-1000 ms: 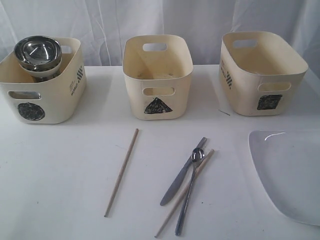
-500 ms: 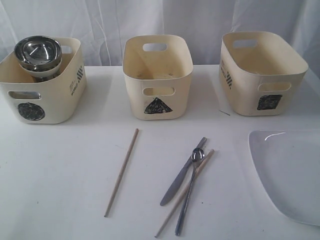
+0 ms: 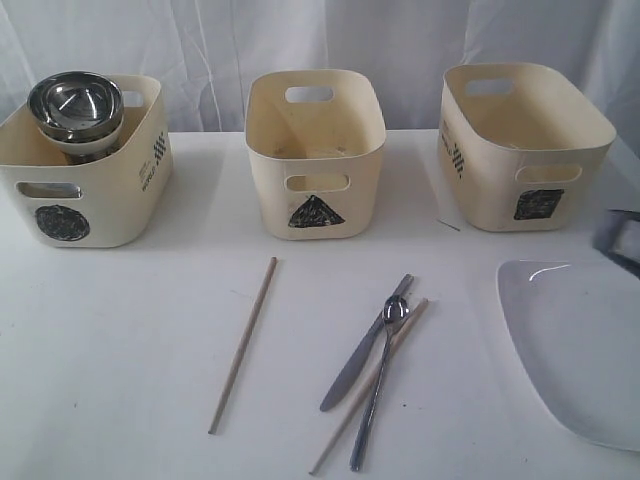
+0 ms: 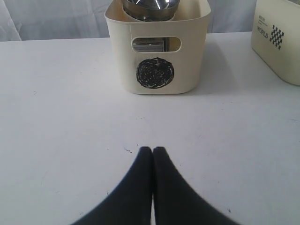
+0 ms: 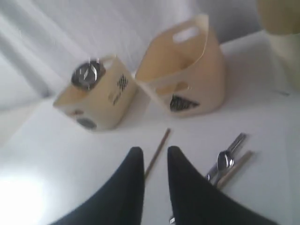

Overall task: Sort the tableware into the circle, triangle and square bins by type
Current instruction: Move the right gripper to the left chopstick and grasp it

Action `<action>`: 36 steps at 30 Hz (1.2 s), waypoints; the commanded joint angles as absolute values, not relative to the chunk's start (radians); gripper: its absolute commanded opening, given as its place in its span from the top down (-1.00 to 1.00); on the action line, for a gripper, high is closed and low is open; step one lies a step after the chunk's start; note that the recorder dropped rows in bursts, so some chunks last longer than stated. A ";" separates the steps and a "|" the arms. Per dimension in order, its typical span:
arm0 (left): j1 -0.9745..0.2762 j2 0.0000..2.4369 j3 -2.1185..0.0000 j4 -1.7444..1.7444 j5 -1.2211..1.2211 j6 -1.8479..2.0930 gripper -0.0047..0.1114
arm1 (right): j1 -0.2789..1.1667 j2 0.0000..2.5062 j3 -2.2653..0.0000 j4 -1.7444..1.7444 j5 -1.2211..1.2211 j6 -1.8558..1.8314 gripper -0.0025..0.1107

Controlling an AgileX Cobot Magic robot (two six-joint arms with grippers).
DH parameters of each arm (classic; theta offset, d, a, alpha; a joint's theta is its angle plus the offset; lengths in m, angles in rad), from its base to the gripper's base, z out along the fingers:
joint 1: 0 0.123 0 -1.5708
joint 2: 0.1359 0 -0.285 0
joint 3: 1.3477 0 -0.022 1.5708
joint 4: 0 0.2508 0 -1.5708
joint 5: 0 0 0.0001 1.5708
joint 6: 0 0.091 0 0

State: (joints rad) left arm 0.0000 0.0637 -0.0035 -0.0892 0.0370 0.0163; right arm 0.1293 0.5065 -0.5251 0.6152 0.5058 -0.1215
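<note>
Tableware lies in front of the cream plastic bin marked with a black triangle (image 3: 315,150). One light wooden chopstick (image 3: 243,345) rests alone on the white table (image 3: 120,330). Beside it, a steel knife (image 3: 362,348) and a steel spoon (image 3: 378,385) cross a second wooden chopstick (image 3: 340,435). A large white squarish plate (image 3: 580,350) sits farther to that side. Nested steel bowls (image 3: 75,105) stand in the circle-marked cream bin (image 3: 85,180) flanking the triangle bin; the square-marked cream bin (image 3: 525,145) flanks it opposite. The left gripper (image 4: 153,150), fingers pressed together and empty, faces the circle bin, well apart from the cutlery. The right gripper (image 5: 154,150), fingers narrowly parted and empty, hovers high above the plate's edge; its view is blurred.
</note>
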 commanded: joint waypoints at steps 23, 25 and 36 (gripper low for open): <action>-0.002 0.059 0.000 -0.095 0.037 0.007 0.92 | 0.772 1.863 -1.423 -0.373 0.865 0.789 0.52; -0.002 0.059 0.000 -0.095 0.037 0.007 0.92 | 0.777 1.910 -1.486 -0.313 0.851 0.789 0.48; -0.002 0.059 0.000 -0.095 0.037 0.007 0.92 | 0.764 2.088 -1.586 -0.260 0.833 0.891 -0.05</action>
